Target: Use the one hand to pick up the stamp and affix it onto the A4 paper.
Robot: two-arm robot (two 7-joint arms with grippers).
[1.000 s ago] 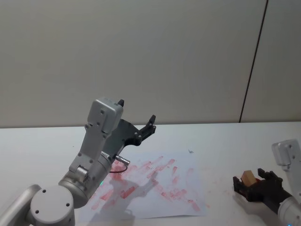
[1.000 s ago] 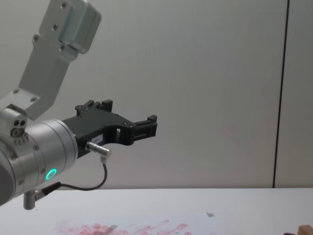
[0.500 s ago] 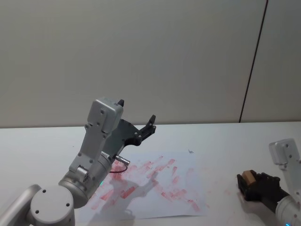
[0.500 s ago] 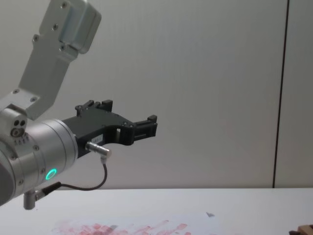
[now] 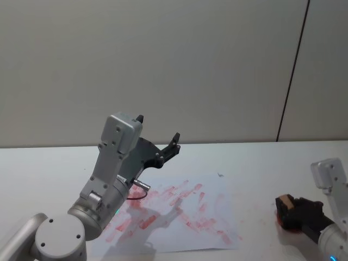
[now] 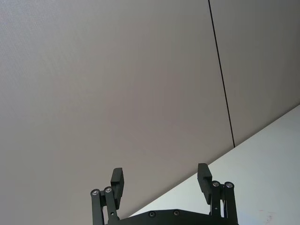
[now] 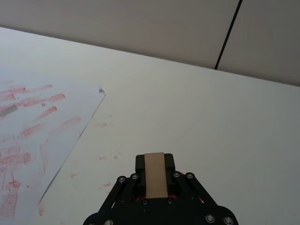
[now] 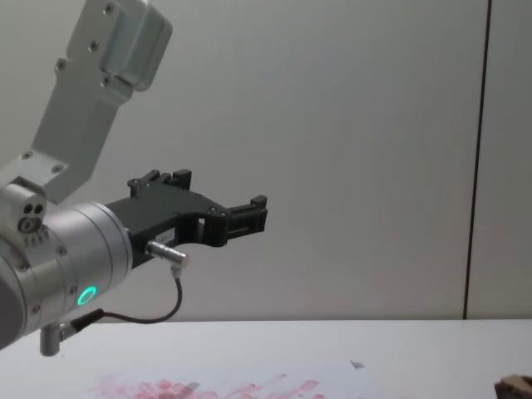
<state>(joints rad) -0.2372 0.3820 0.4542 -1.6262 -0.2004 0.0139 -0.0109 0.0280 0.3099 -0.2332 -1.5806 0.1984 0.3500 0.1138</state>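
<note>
At the right of the table my right gripper (image 5: pixel 286 209) is held low and is shut on the stamp (image 5: pixel 289 203), a small light-brown wooden block. In the right wrist view the stamp (image 7: pixel 155 174) sits upright between the black fingers (image 7: pixel 169 161). The A4 paper (image 5: pixel 212 187), white with many red-pink marks, lies flat to the left of that gripper, a short gap away; its far right corner (image 7: pixel 96 93) carries a small grey mark. My left gripper (image 5: pixel 158 127) hangs open high above the paper's far left part, holding nothing.
The stamp's red base (image 5: pixel 281 222) shows right under the right gripper. Faint red smudges (image 7: pixel 104 124) dot the white tabletop between paper and gripper. The big left arm (image 8: pixel 62 266) fills the left side. A grey wall stands behind the table.
The right gripper's fingers, spread around the stamp a second ago, have shut on it. The gripper has also shifted slightly. The left arm has not moved.
</note>
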